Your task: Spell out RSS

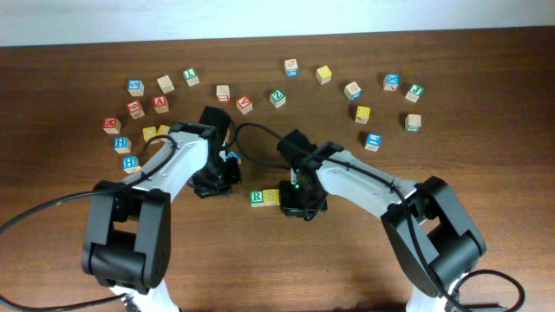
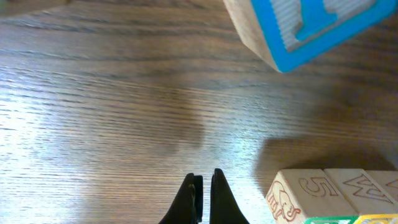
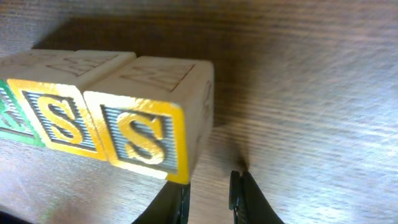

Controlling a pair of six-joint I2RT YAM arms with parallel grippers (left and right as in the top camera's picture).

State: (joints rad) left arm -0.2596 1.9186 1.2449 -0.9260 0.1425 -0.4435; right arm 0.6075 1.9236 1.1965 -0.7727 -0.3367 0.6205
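A green R block [image 1: 257,198] and a yellow S block [image 1: 271,197] sit side by side at the table's centre. In the right wrist view the row reads green R [image 3: 5,115], S [image 3: 59,121], S [image 3: 144,134], all touching. My right gripper [image 3: 208,193] is open just to the front right of the last S with nothing between its fingers; from overhead the right gripper [image 1: 299,201] covers that second S. My left gripper [image 2: 203,186] is shut and empty over bare wood. It is beside a blue block [image 2: 305,28], the same blue block [image 1: 232,159] that shows from overhead.
Several loose letter blocks are scattered along the back of the table, from a red one [image 1: 111,125] at the left to a green one [image 1: 414,91] at the right. The row's wooden sides [image 2: 311,193] show at the left wrist view's lower right.
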